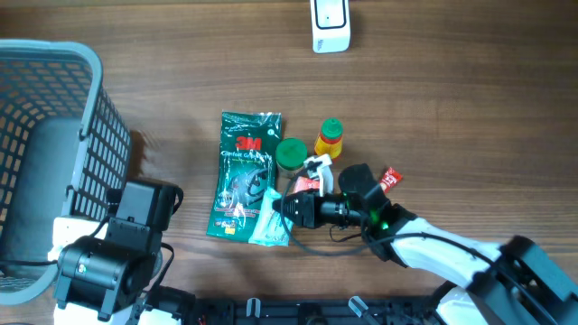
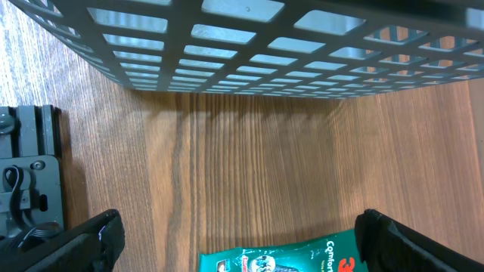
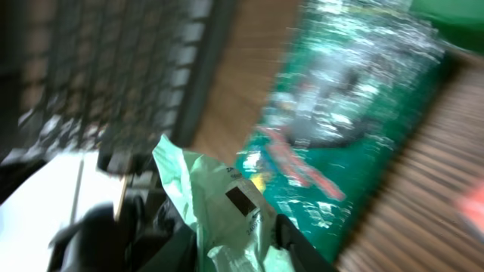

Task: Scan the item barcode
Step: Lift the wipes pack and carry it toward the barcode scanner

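Observation:
A pale green packet (image 1: 267, 231) lies over the lower right corner of the green 3M package (image 1: 242, 171). My right gripper (image 1: 278, 209) reaches in from the right, its jaws closing on that packet. The right wrist view is blurred but shows the pale green packet (image 3: 219, 208) between the two dark fingers (image 3: 302, 243), with a dark printed label (image 3: 240, 199) facing the camera. A white scanner (image 1: 330, 24) stands at the far edge of the table. My left gripper (image 2: 242, 245) is open high at the left, beside the basket, with nothing in it.
A grey mesh basket (image 1: 45, 135) fills the left side and looms close in the left wrist view (image 2: 249, 53). A green-lidded jar (image 1: 291, 153), a yellow bottle (image 1: 329, 138) and a red wrapper (image 1: 390, 179) crowd next to my right arm.

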Tool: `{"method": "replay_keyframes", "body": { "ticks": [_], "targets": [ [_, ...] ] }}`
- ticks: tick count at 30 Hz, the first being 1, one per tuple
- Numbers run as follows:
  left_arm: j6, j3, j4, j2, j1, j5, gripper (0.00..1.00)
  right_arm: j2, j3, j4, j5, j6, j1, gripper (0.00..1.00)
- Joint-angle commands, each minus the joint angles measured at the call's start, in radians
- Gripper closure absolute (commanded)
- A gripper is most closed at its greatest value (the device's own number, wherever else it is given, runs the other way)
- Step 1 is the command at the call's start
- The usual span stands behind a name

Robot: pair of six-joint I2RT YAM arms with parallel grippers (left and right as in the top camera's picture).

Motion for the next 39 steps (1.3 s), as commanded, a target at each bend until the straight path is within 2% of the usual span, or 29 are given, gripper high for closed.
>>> {"method": "replay_keyframes", "body": {
  "ticks": [1, 3, 5, 7, 10, 16, 19, 21, 25, 29, 33, 36, 38, 39],
  "targets": [
    [0.001, 0.001, -0.002, -0.002, 0.006, -0.006, 0.0, -0.089, -0.002, 0.111, -0.35, -0.332, -0.001, 0.74],
    [0.002, 0.001, -0.001, -0.002, 0.006, -0.006, 0.0, -0.112, -0.002, 0.219, -0.574, -0.42, -0.011, 0.77],
    [0.002, 0.001, -0.002, -0.002, 0.006, -0.006, 0.0, -0.114, -0.002, 0.362, -0.764, -0.438, -0.025, 0.79],
    [0.002, 0.001, -0.002, -0.002, 0.006, -0.006, 0.0, -0.113, -0.001, 0.601, -0.97, -0.431, -0.043, 0.95],
    [0.002, 0.001, -0.002, -0.002, 0.006, -0.006, 0.0, -0.113, -0.001, 0.744, -0.99, -0.378, -0.051, 0.96],
    [0.002, 0.001, -0.002, -0.002, 0.006, -0.006, 0.0, -0.113, -0.001, 0.971, -0.968, -0.459, -0.051, 0.96],
    [0.002, 0.001, -0.002, -0.002, 0.006, -0.006, 0.0, -0.114, 0.003, 1.075, -0.874, -0.682, -0.055, 0.96],
    [0.001, 0.001, -0.001, -0.002, 0.006, -0.006, 0.0, -0.12, 0.026, 1.075, -0.796, -0.796, -0.073, 0.96],
    [0.002, 0.001, -0.002, -0.002, 0.006, -0.006, 0.0, -0.12, 0.082, 1.075, -0.682, -1.159, -0.089, 0.96],
    [0.002, 0.001, -0.002, -0.002, 0.006, -0.006, 0.0, -0.12, 0.175, 1.075, -0.524, -1.387, -0.09, 0.96],
    [0.002, 0.001, -0.002, -0.002, 0.006, -0.006, 0.0, -0.12, 0.285, 1.063, -0.525, -1.608, -0.09, 0.96],
    [0.001, 0.001, -0.001, -0.002, 0.006, -0.006, 0.0, -0.12, 0.343, 1.018, -0.547, -1.721, -0.09, 0.96],
    [0.002, 0.001, -0.002, -0.002, 0.006, -0.006, 0.0, -0.12, 0.383, 0.977, -0.629, -1.855, -0.09, 0.96],
    [0.002, 0.001, -0.002, -0.002, 0.006, -0.006, 0.0, -0.12, 0.397, 0.978, -0.662, -1.862, -0.092, 0.96]
  ]
}}
